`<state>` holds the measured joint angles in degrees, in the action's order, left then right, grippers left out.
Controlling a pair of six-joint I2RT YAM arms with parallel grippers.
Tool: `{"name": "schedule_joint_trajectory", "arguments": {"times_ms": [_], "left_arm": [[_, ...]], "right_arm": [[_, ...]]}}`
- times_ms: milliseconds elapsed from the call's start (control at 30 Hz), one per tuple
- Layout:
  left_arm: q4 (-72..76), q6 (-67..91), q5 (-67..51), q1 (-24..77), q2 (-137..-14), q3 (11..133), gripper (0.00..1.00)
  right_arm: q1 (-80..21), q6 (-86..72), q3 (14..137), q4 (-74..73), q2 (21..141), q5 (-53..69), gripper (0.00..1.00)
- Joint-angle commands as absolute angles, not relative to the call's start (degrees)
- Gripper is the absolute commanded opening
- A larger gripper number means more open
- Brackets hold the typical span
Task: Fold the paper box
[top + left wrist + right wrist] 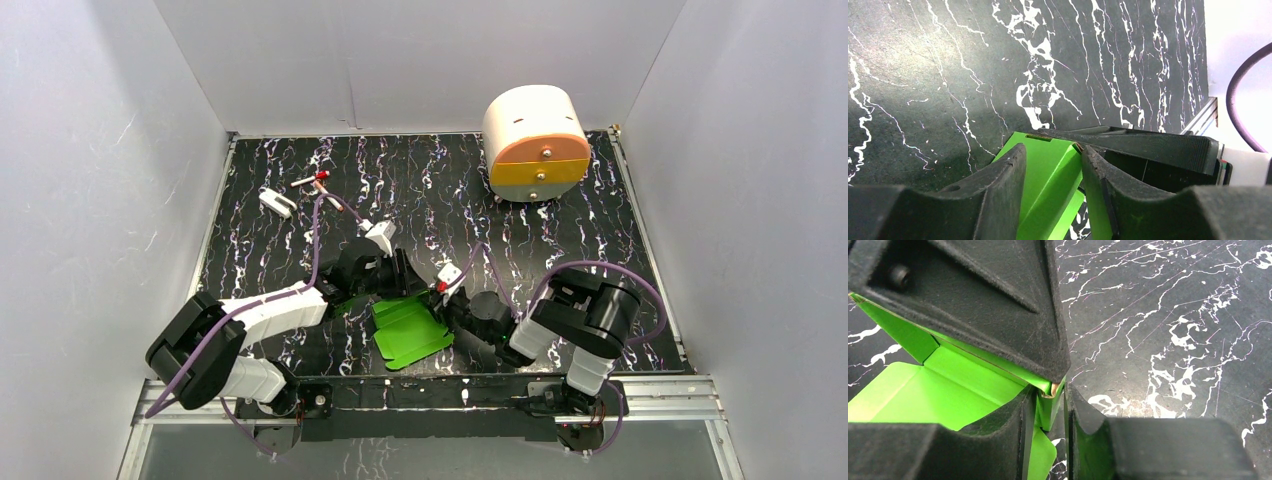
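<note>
- The green paper box (410, 332) lies partly folded on the desk (600, 230), low in the middle of the frame, near the front edge.
- The left tool (403, 283) straddles a raised wall at the box's upper edge, half wide; I cannot tell if it grips.
- The right tool (445, 303) is narrow around a corner flap; I cannot tell if it pinches.
- A cream-and-orange drawer unit (535, 135) stands at the upper right.

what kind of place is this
Likely a robot lab cell: plain white panels box in a black marbled table, with left arm and right arm bolted to a metal rail.
</note>
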<state>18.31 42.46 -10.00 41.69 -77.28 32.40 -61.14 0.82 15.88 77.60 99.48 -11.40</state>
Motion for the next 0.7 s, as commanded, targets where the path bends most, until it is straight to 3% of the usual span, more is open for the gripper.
{"name": "schedule_joint_trajectory", "arguments": {"times_ms": [0, 667], "left_arm": [[15.25, 41.41, -6.94, 41.37, -77.51, 30.61, 0.41], [19.56, 45.73, -12.4, 41.4, -77.13, 28.37, 0.41]], "right_arm": [[-61.17, 0.42, 14.79, 82.14, 97.63, -12.04, 0.35], [-61.17, 0.52, 15.54, 90.96, 102.21, -18.61, 0.19]]}}
